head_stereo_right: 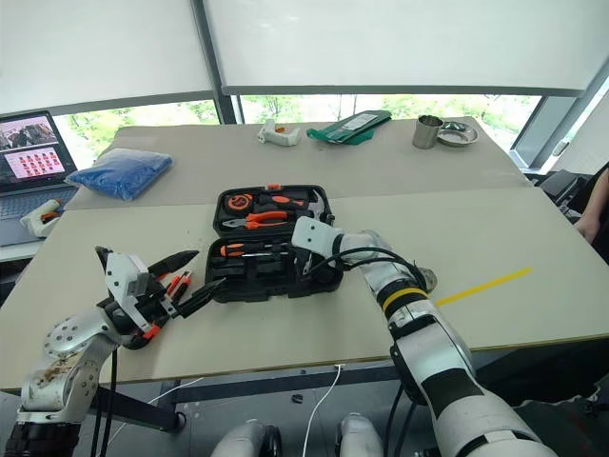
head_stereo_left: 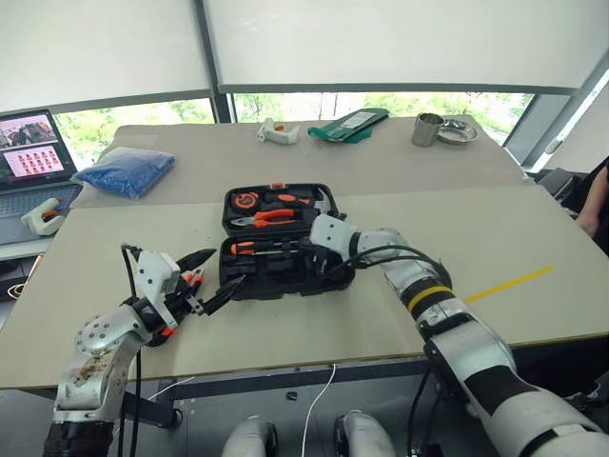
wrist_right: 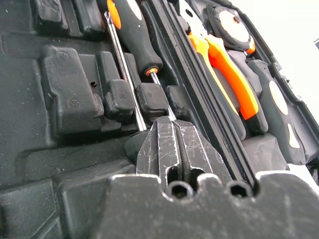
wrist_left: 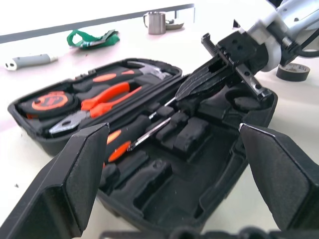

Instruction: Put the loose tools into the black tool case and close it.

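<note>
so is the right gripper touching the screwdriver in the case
Touching. The right wrist view shows the shut right gripper pressed onto the shaft of the screwdriver lying in the black tool case, with no gap visible.

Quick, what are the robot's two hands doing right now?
Left gripper: open, holding nothing, beside the tool case.
Right gripper: closed, empty, its tip by a screwdriver in the case.

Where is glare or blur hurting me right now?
Head views: bright windows behind, table evenly lit, black tool case interior reads dark. Left wrist view: near fingers soft, tabletop washed out. Right wrist view: the right hand is sharp, with the screwdriver legible; the far corner is blown out white.
</note>
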`<action>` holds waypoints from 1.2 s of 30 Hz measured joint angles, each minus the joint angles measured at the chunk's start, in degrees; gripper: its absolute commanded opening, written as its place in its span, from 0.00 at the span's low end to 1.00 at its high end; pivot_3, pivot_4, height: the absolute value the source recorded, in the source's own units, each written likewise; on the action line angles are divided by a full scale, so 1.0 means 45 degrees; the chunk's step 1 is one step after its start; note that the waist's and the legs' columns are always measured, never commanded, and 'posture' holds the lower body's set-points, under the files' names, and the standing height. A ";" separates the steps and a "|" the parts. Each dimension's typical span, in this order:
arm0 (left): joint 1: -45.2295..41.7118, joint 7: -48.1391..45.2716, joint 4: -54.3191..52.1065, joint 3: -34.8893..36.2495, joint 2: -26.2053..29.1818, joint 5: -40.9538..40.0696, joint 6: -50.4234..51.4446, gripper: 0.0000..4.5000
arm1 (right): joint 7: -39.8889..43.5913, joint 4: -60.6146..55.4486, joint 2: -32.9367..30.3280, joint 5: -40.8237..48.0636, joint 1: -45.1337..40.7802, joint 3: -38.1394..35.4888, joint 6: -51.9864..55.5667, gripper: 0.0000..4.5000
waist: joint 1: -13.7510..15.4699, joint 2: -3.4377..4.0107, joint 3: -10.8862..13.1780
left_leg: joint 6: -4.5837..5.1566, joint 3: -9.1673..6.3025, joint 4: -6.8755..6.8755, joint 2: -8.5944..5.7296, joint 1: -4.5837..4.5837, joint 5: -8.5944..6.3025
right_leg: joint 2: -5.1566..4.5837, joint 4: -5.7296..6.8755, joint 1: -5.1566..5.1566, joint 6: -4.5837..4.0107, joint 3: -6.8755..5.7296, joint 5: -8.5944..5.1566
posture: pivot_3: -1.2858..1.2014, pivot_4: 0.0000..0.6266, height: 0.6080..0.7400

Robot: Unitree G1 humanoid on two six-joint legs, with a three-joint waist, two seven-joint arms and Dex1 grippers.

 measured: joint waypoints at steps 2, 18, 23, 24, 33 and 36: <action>0.0300 0.0033 0.0031 0.0473 -0.0023 -0.0257 -0.0007 1.00 | 0.0964 -0.1033 -0.0070 0.1127 0.0734 -0.0557 0.0480 0.23 | 0.0017 0.0001 0.0003 | 0.0000 0.0015 -0.0004 0.0004 -0.0026 0.0000 | 0.0002 0.0001 -0.0032 -0.0003 0.0012 0.0002 | 0.52 0.24 1.00; 0.4567 -0.1443 0.5169 0.7296 0.2147 -0.0997 -0.1476 1.00 | 0.3156 -1.3737 -0.3080 0.7459 0.9830 -0.3588 0.3590 0.99 | 0.0435 -0.0030 0.0011 | -0.0153 0.0058 -0.0003 0.0063 0.0011 -0.0155 | -0.0026 -0.0037 -0.0077 -0.0076 -0.0004 -0.0140 | 0.52 0.24 1.00; 0.3417 -0.1869 0.5739 0.6206 0.2463 -0.0832 -0.1088 1.00 | 0.2578 -1.4638 -0.3411 0.8622 1.0274 -0.4146 0.4892 0.99 | 0.0745 -0.0083 0.0006 | -0.0156 0.0056 0.0009 0.0067 -0.0003 -0.0157 | -0.0041 -0.0059 -0.0106 -0.0100 -0.0010 -0.0129 | 0.52 0.24 1.00; 0.2953 -0.1891 0.5740 0.5804 0.2690 -0.0726 -0.0861 1.00 | 0.2585 -1.4808 -0.3519 0.8752 1.0226 -0.4156 0.5031 0.99 | 0.0795 -0.0088 0.0003 | -0.0156 0.0057 0.0010 0.0068 -0.0006 -0.0157 | -0.0041 -0.0059 -0.0106 -0.0102 -0.0010 -0.0128 | 0.52 0.24 1.00; -0.3404 -0.1607 0.6223 0.0856 0.3878 0.1154 0.2185 1.00 | 0.2263 -1.5117 -0.3570 0.8792 0.8791 -0.3881 0.5535 0.99 | 0.0686 -0.0110 -0.0002 | -0.0040 0.0102 0.0024 0.0068 -0.0028 -0.0110 | 0.0036 -0.0035 -0.0063 -0.0030 -0.0007 -0.0023 | 0.52 0.24 1.00; -0.4879 -0.1683 0.7432 -0.0561 0.3863 0.2129 0.2469 1.00 | 0.2258 -1.5099 -0.3508 0.8766 0.8582 -0.3623 0.5533 0.99 | 0.0549 -0.0114 0.0000 | -0.0073 0.0117 0.0024 0.0078 -0.0025 -0.0145 | 0.0092 -0.0032 -0.0069 -0.0038 0.0006 -0.0029 | 0.52 0.24 1.00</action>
